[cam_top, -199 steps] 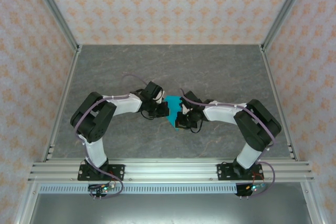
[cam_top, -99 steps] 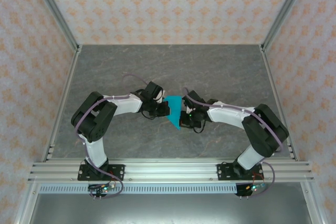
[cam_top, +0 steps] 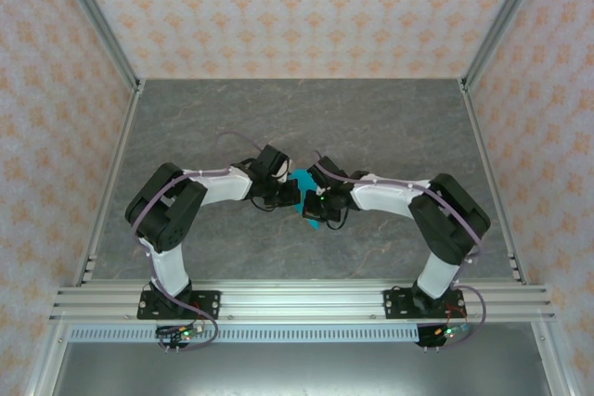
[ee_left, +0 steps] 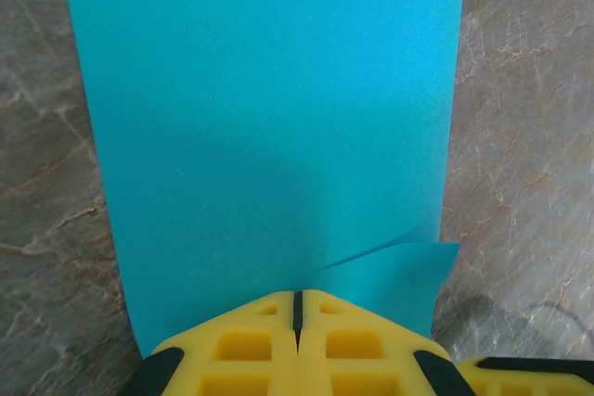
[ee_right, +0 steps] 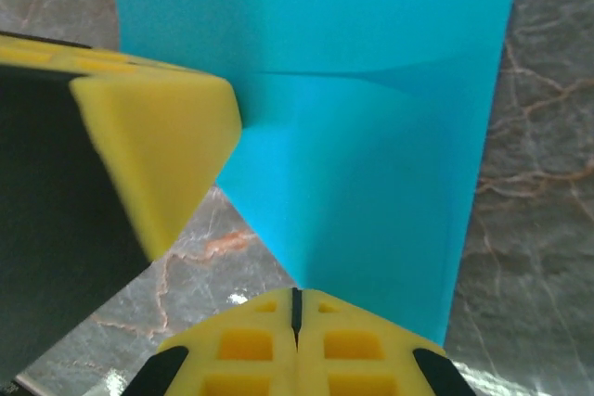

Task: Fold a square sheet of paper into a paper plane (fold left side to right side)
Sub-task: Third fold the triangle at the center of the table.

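Observation:
The cyan-blue square sheet of paper (cam_top: 303, 179) lies folded over on itself at the table's middle, mostly hidden under both wrists in the top view. My left gripper (cam_top: 295, 194) is shut, its yellow tips (ee_left: 297, 301) resting on the sheet's (ee_left: 269, 108) near edge; a loose flap (ee_left: 399, 266) lifts to the right of them. My right gripper (cam_top: 314, 203) is shut too (ee_right: 297, 296), at a pointed corner of the folded sheet (ee_right: 371, 136), whose edge runs under its right finger. The left gripper's yellow finger (ee_right: 158, 146) rests on the paper just opposite.
The grey marble-patterned table (cam_top: 297, 118) is bounded by metal frame rails (cam_top: 111, 173) on both sides and patterned walls beyond. The two grippers stand nearly tip to tip, so there is little room between them.
My right gripper has moved left over the paper toward the left gripper, covering most of the cyan triangle that showed before. The left arm has stayed put.

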Motion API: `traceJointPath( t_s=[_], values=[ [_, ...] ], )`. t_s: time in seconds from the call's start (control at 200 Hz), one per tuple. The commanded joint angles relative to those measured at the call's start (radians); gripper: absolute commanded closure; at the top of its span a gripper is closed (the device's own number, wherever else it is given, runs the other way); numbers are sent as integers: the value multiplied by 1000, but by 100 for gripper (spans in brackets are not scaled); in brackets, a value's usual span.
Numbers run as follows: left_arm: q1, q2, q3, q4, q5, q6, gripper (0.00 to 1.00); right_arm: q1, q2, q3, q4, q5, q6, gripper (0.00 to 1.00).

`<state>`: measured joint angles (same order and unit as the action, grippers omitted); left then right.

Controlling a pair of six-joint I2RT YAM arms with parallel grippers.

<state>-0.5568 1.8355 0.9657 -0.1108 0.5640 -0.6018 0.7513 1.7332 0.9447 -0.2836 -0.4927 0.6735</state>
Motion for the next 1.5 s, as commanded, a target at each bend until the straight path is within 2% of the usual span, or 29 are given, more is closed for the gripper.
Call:
traceJointPath(
  t_s=[0.0, 0.25, 0.856, 1.196, 1.316, 1.421, 1.496],
  values=[
    [-9, 31, -26, -39, -93, 5, 99, 10, 31, 31, 2, 21, 13, 100],
    [-8, 39, -19, -53, -102, 8, 99, 11, 21, -35, -67, 36, 17, 100],
    [-6, 60, 5, -77, -130, 17, 100, 11, -138, -297, -104, 39, 70, 100],
    [-6, 36, 39, -99, -111, 22, 99, 11, -233, -353, -149, 86, 55, 100],
    [-6, -11, 58, -101, -82, 12, 94, -2, -336, -328, -191, 134, -10, 100],
    [-6, -70, 81, -95, -66, -6, 82, -22, -417, -286, -199, 178, -78, 100],
    [1, -120, 89, -96, -68, -17, 74, -33, -452, -261, -164, 204, -116, 92]
  ],
)
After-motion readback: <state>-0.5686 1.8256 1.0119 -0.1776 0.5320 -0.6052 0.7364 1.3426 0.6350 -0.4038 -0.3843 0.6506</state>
